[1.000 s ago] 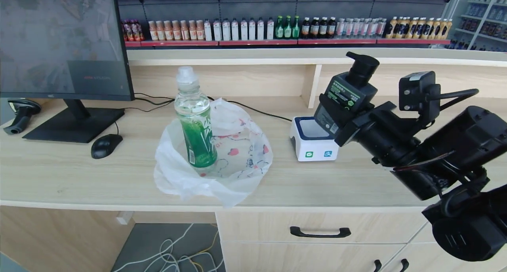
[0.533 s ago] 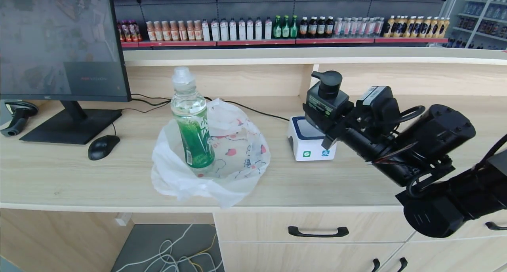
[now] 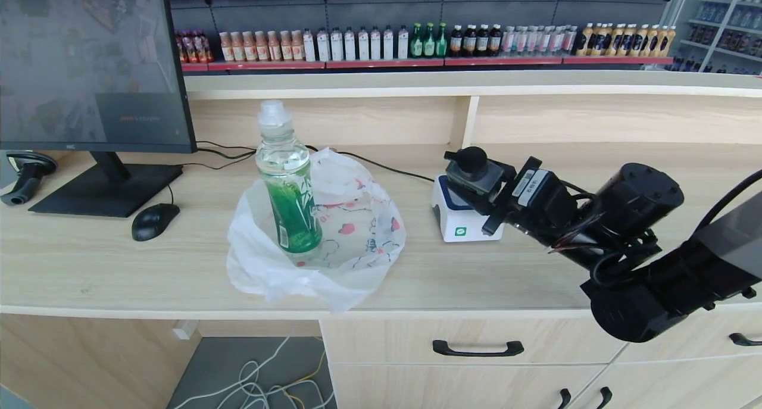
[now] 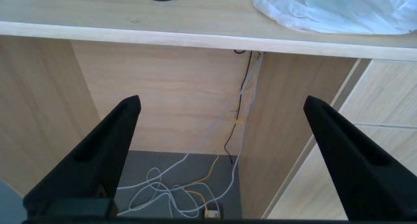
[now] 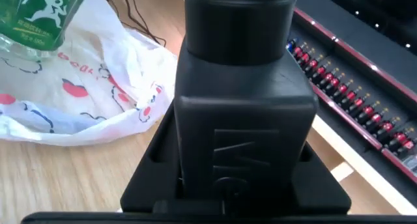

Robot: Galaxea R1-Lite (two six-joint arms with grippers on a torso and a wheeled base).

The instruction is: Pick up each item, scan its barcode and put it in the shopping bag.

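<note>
Head view. Right gripper [image 3: 499,190] pinched on a dark pump bottle [image 3: 473,174], tipped with the pump head toward the shopping bag [image 3: 351,260]. Held low over the top of the white scanner box [image 3: 464,221]; cannot tell whether touching. Scanner box set well back from the front edge of the counter [image 3: 476,284], with bare wood before it and a strip of bare wood between it and the bag. Bag slumped open, its lip reaching the front edge, with a green bottle [image 3: 289,200] upright inside. Left of the bag, more bare wood up to a mouse [image 3: 155,220] and the foot of a monitor [image 3: 89,63]. At the back, a raised ledge closing the counter off, and a black cable [image 3: 387,168] running from behind the bag to the scanner box. Below the edge, a drawer handle [image 3: 478,349].

Left wrist view. Left gripper [image 4: 221,159] spread wide, holding nothing, hanging below the counter's front edge and facing the open recess under it. Loose cables [image 4: 182,191] on the floor there. Bag's lip and the mouse just visible up on the edge.

Right wrist view. Pump bottle wedged between both fingers, nearly upright to the camera. Bag near, just beyond it, with the green bottle at its far side. Farther off, a shelf of bottles [image 5: 352,74].
</note>
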